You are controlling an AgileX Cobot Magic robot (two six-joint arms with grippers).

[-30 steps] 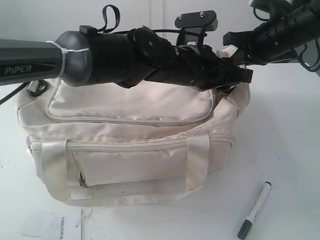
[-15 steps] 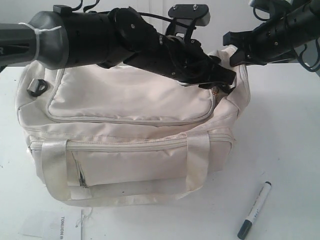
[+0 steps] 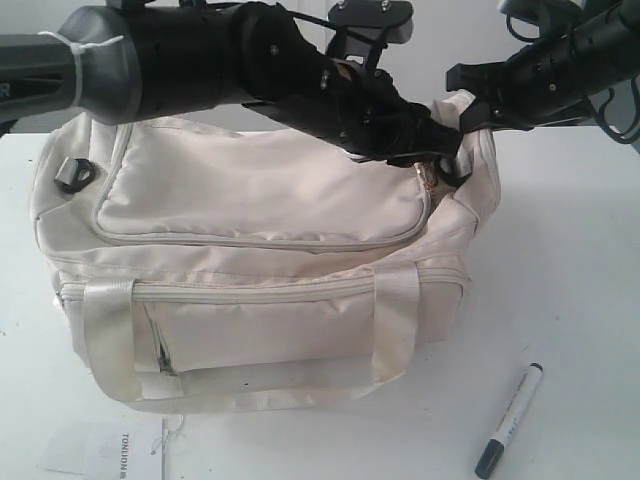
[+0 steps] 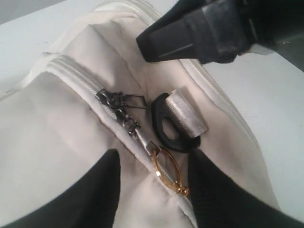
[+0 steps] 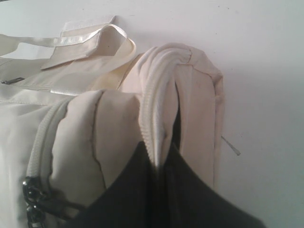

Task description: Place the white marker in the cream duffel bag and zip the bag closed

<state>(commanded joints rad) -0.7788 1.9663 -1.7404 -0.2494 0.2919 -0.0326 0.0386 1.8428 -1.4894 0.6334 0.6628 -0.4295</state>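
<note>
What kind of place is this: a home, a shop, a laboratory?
Probably a lab test bench: a plain white table, a black left arm and right arm at one cream duffel bag, a white marker lying beside it.

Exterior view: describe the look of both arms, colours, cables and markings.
The left arm has a grey tubular link with a white cable tie and a trace of white lettering, then rounded black joints and a black camera bracket. The right arm is black, angular, with dark cables beside it.
</note>
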